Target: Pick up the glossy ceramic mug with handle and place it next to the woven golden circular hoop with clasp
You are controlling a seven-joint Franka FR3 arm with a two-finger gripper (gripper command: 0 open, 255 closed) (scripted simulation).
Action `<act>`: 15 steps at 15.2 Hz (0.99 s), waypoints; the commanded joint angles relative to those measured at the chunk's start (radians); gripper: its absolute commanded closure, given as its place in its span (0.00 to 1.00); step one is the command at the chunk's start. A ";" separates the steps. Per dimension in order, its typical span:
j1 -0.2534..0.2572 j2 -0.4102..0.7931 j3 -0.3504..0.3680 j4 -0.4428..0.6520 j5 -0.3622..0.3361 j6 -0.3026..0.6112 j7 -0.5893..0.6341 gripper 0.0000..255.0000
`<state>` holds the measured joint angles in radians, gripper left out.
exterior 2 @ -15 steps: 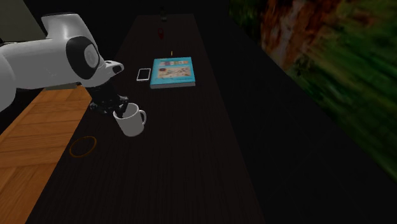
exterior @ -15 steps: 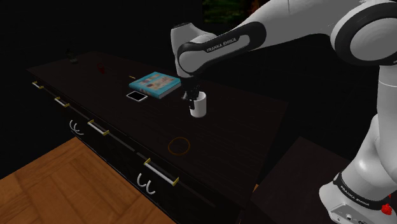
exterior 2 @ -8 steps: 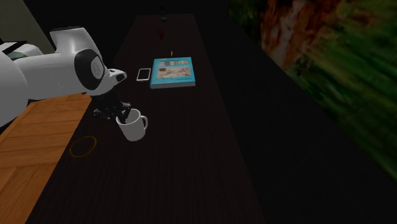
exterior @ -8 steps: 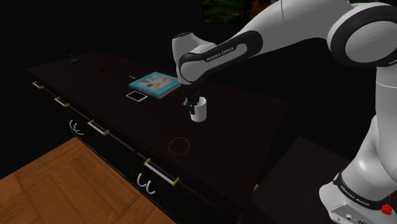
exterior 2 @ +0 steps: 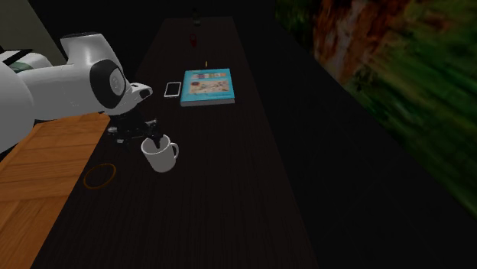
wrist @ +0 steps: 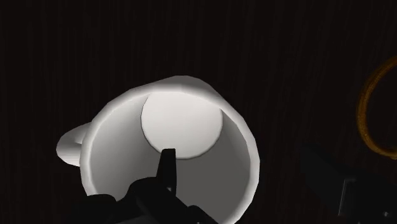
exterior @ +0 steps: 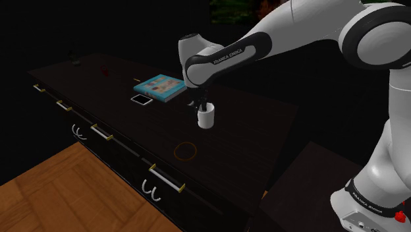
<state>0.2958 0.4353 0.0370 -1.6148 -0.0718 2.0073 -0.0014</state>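
Over counter (exterior: 250,135) | wrist view: end effector (wrist: 245,165) spread astride mug (wrist: 181,121) wall | shoulder view: book (exterior: 159,87) apart

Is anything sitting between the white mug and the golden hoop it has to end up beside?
Nothing visible does. Between the mug and the hoop lies only bare dark tabletop. The book and the phone lie on the mug's far side, away from the hoop.
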 commanded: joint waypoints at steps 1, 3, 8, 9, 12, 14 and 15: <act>0.000 0.000 0.000 0.000 0.000 0.000 0.000 0.00; 0.000 0.000 0.000 0.000 0.000 0.000 0.000 0.00; 0.003 -0.029 0.002 0.086 0.003 -0.115 -0.003 0.00; 0.003 -0.029 0.002 0.086 0.003 -0.115 -0.003 0.00; 0.003 -0.029 0.002 0.086 0.003 -0.115 -0.003 0.00; 0.003 -0.029 0.002 0.086 0.003 -0.115 -0.003 0.00; 0.003 -0.029 0.002 0.086 0.003 -0.114 -0.003 0.00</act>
